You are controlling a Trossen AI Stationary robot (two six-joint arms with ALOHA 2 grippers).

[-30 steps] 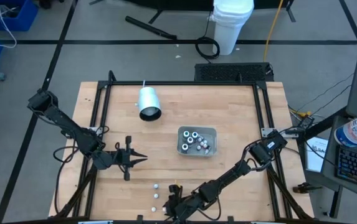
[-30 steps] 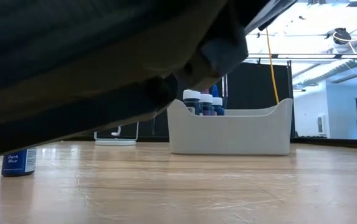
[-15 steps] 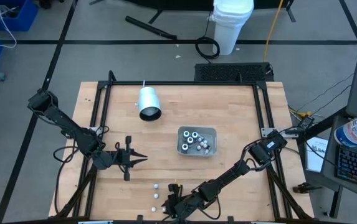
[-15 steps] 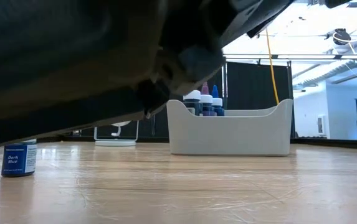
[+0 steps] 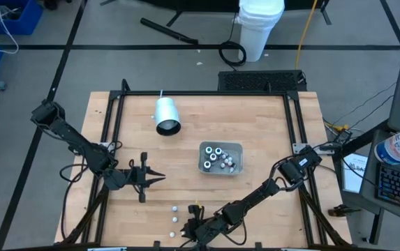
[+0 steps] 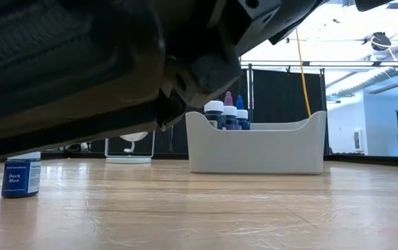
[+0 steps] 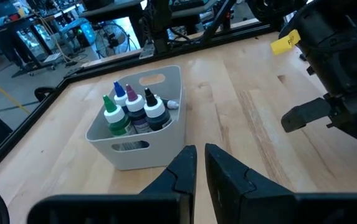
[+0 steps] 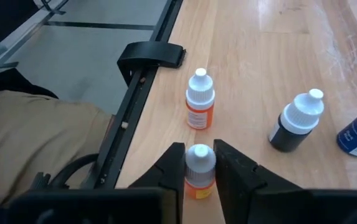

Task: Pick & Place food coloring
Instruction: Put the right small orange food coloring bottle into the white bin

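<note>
The right gripper has its jaws pinching an orange food coloring bottle; the left gripper has its jaws nearly together, empty. One bottle reads "Dark Blue".

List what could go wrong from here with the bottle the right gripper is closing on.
1. The right gripper pinches only the white cap of the orange bottle, so a lift might let it slip or tilt.
2. A second orange bottle stands just beyond; a forward nudge could topple it.
3. The table edge is near, so a dropped bottle may roll off.
</note>
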